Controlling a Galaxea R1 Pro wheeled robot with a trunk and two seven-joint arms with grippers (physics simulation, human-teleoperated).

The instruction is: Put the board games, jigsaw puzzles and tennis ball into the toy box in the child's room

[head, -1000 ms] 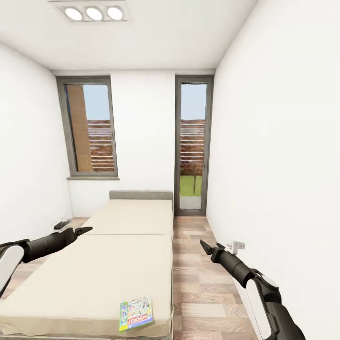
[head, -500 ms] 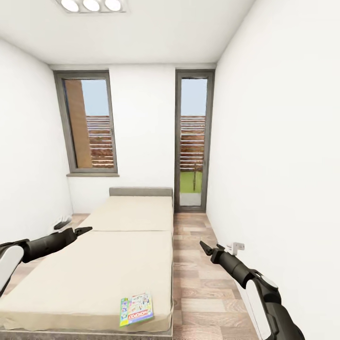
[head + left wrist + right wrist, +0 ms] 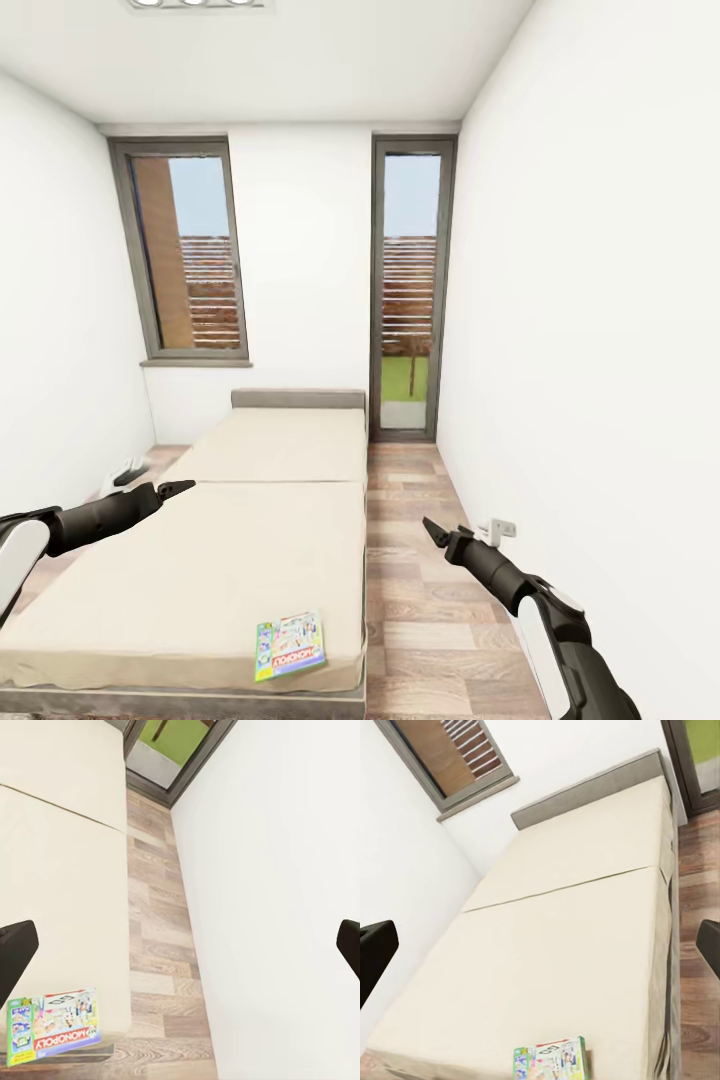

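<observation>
Monopoly box (image 3: 290, 646) sits low between your spread, empty left claw (image 3: 176, 488) and right claw (image 3: 433, 529); close in squarely on the bed (image 3: 240, 540) first.

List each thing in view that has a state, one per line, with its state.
Monopoly board game: lying flat on the bed, near its foot corner, untouched.
Bed: cream mattress bare apart from that box.
Left gripper: open, holding nothing, over the bed's edge.
Right gripper: open, holding nothing, above the wooden floor.
Glass door: closed.
Window: closed.
</observation>
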